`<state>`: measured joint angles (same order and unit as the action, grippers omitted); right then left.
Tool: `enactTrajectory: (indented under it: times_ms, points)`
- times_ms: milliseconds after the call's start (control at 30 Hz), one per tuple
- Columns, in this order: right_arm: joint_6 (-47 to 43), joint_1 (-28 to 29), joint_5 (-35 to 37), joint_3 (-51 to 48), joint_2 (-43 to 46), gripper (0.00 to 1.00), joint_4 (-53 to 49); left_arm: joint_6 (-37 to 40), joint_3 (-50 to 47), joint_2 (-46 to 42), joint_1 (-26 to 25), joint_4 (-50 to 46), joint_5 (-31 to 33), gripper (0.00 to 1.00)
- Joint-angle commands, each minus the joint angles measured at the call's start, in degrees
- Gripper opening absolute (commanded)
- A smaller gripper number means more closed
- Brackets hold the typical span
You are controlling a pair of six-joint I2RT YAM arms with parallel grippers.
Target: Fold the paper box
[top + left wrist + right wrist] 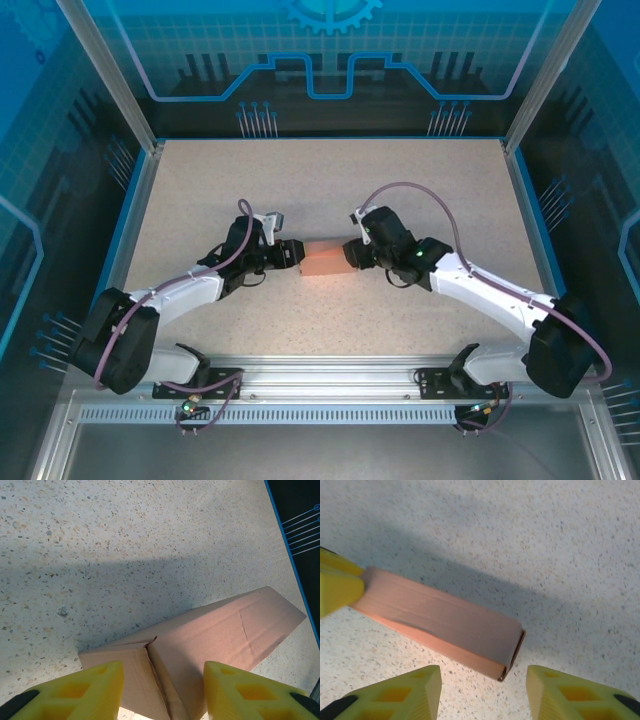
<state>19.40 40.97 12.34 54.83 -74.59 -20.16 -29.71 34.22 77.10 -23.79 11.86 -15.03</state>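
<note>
The box (325, 262) is thin salmon card, already a closed, hollow sleeve, so I judge it very light and easy to crush. Its broad faces should buckle under a pinch, and one face already shows a faint crease (243, 625). Smooth card will probably slide on the table (200, 200) if pushed from one end only. The safest hold is across the narrow sides close to an end, where the folded edges stiffen it, with light pressure and the other end braced.

The box lies flat, with its long axis running left to right between the arms and one short end facing each tool. The left end shows folded flaps (145, 680) meeting at a slightly gaping seam. The right end (512, 652) has a flap tucked in with a thin dark gap, so it is not fully seated.

The left tool (292, 255) is at the box's left end, jaws apart and straddling it. I cannot tell whether they touch it. The right tool (352, 252) sits just off the right end, jaws wide and holding nothing.
</note>
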Motion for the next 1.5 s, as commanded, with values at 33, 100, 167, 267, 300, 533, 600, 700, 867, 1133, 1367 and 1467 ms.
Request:
enactTrajectory:
  times_ms: [33,100,167,267,300,533,600,700,867,1133,1367,1467]
  points:
    - [-1.03,-4.69,-8.98,3.15,-2.31,0.51,-1.2,1.21,-0.56,1.04,0.22,-5.09,1.17,0.47]
    - [-0.95,-7.05,-12.75,4.03,-4.46,0.52,-0.74,1.36,-0.38,1.04,0.23,-5.24,1.31,0.48]
    - [-0.77,-9.02,-15.76,4.57,-6.4,0.52,-0.08,1.5,-0.34,1.05,0.19,-5.35,1.52,0.48]
    - [-0.35,-11.51,-19.19,4.82,-8.99,0.53,0.71,1.41,-0.2,1.03,0.18,-5.49,1.49,0.48]
    - [-0.25,-12.24,-20.14,4.74,-9.71,0.52,0.97,1.4,-0.2,0.95,0.13,-5.43,1.43,0.48]
    - [0.62,-14.99,-24.17,1.73,-11.98,0.52,2.13,1.41,-0.47,0.33,0.14,-5.62,1.67,0.48]
    - [0.98,-15.28,-24.82,0.35,-12.16,0.51,2.69,1.41,-0.53,0.26,0.07,-5.7,1.65,0.48]
    - [1.46,-15.58,-25.57,-1.61,-12.33,0.5,3.59,1.43,-0.72,0.24,0.12,-5.69,1.67,0.48]
    - [1.78,-15.97,-26.09,-4.11,-12.44,0.46,4.75,1.5,-1.39,0.0,0.12,-5.72,1.92,0.49]
    - [1.6,-17.08,-26.58,-8.74,-13.91,0.38,6.53,1.24,-2.29,0.38,0.12,-5.02,1.92,0.51]
    - [2.08,-17.24,-28.64,-6.98,-12.4,0.35,7.17,0.95,-2.18,0.38,0.07,-4.78,1.71,0.51]
    - [2.33,-17.27,-30.05,-4.78,-11.49,0.38,6.65,1.04,-2.08,0.33,0.07,-4.87,1.71,0.51]
